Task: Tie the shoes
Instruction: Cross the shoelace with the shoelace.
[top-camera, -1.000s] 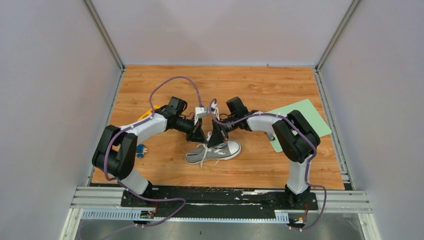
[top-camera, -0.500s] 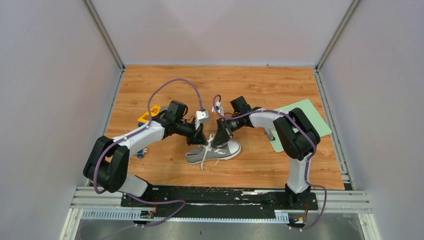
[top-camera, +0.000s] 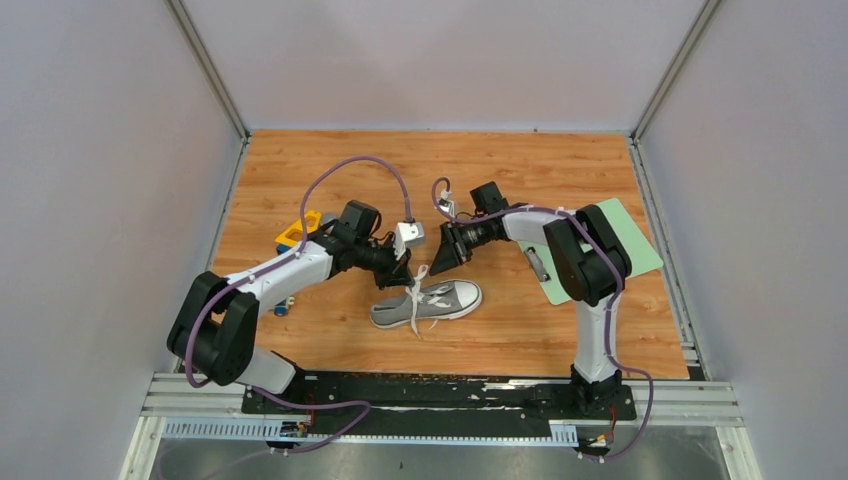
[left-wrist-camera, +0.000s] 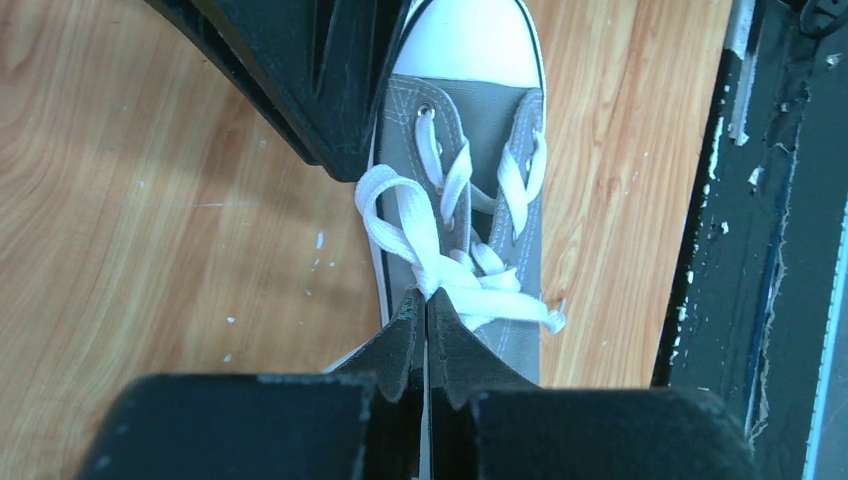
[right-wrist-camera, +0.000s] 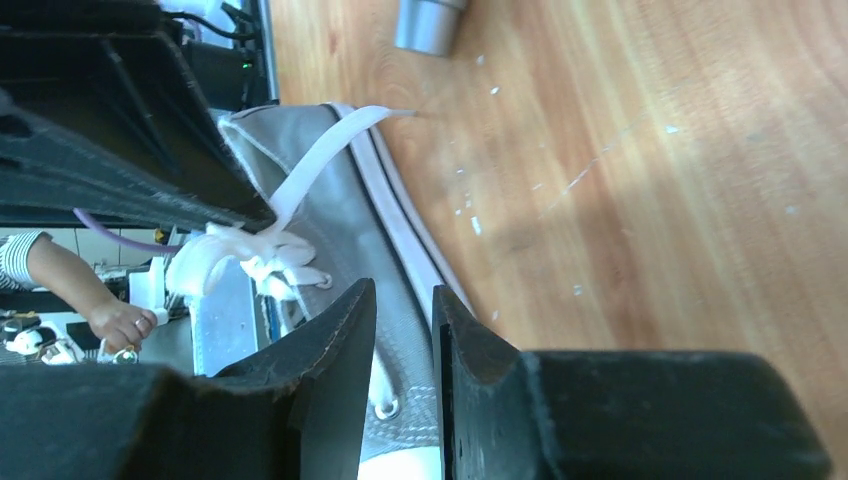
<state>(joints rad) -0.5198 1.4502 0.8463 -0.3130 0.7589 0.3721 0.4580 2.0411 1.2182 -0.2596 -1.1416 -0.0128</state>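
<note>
Sneaker (top-camera: 445, 298) lies centre frame on worktop (top-camera: 500, 170), toe right. My left hand (left-wrist-camera: 427, 298) closed, seemingly pinching lace (left-wrist-camera: 398, 212) beside knot, for tension. Right hand (right-wrist-camera: 403, 300) parted, empty, upper right of sneaker.

Grey sneaker (top-camera: 428, 303) w/ white laces (left-wrist-camera: 402, 214), orange wood-grain table (top-camera: 500, 170), pale-green clipboard (top-camera: 632, 236).

Top ext cam: we look down from high behind the arm bases (top-camera: 268, 372), facing fwd, far enough to take in the whole table (top-camera: 560, 170). Left wrist cam: we look past the left gripper (left-wrist-camera: 427, 298), v. close on the sneaker (left-wrist-camera: 525, 250). Right wrist cam: same closeness past the right gripper (right-wrist-camera: 402, 290), view rolled sideways. All three share sneaker + laces (left-wrist-camera: 445, 275).
</note>
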